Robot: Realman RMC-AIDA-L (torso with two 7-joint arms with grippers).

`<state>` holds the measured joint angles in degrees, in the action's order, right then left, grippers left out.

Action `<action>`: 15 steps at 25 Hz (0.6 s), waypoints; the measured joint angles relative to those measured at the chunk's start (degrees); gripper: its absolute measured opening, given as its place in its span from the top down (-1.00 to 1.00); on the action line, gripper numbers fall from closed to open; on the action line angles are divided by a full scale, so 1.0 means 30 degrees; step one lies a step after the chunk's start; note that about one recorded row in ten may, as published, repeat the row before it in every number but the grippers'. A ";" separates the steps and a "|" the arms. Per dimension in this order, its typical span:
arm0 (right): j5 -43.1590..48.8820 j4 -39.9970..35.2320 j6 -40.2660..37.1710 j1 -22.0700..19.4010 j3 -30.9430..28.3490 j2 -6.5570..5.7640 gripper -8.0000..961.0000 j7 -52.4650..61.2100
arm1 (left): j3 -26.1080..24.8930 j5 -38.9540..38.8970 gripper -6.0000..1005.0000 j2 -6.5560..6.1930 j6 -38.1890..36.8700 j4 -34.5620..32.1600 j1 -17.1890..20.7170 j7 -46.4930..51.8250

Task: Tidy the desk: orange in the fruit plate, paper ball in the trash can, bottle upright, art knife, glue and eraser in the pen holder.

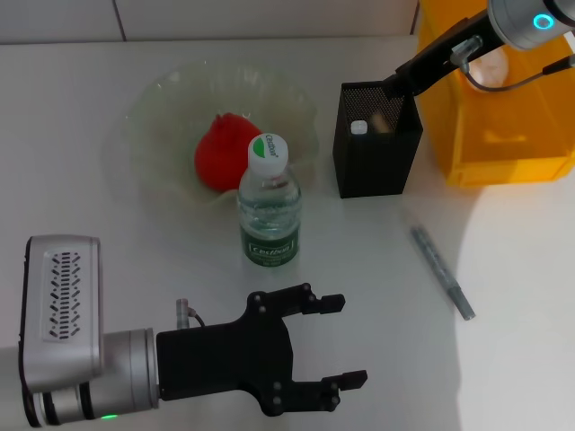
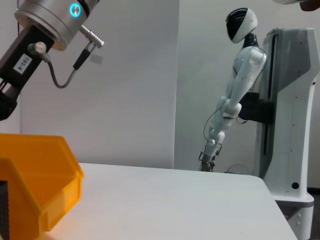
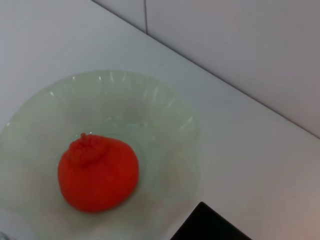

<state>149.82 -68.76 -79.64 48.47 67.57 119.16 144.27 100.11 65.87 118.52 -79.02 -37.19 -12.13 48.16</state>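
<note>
The orange (image 1: 223,154) lies in the pale-green fruit plate (image 1: 157,99); the right wrist view shows the same orange (image 3: 97,172) and fruit plate (image 3: 170,110). Just in front of the plate, the bottle (image 1: 268,205) stands upright. The black mesh pen holder (image 1: 375,166) holds a white-capped stick, likely the glue (image 1: 359,127). My right gripper (image 1: 401,83) hangs at the holder's top rim. A slim grey art knife (image 1: 442,271) lies on the table. A pale wad, perhaps the paper ball (image 1: 492,61), shows in the yellow trash can (image 1: 503,135). My left gripper (image 1: 352,341) is open near the front edge, holding nothing. The eraser is out of view.
The left wrist view shows the trash can (image 2: 40,185), my right arm (image 2: 45,30) above it, and a white humanoid robot (image 2: 240,85) standing beyond the table's far edge. White table surface lies between the bottle and the art knife.
</note>
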 joint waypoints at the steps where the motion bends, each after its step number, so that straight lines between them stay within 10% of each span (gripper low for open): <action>1: -0.0001 -0.0056 -0.0053 -0.0027 0.0046 0.0001 0.58 0.0002 | 0.0000 0.0000 -0.57 0.0000 0.0000 0.0000 0.0000 0.0000; 15: 0.0394 -0.8114 -0.6507 -0.2916 0.1790 0.0098 -0.24 0.5067 | -0.0001 -0.0037 -0.57 -0.0020 -0.0210 0.0051 -0.0089 0.0000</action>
<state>151.01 -93.10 -99.16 39.73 72.94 119.45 159.47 100.11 65.76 118.46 -79.65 -37.03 -12.39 48.16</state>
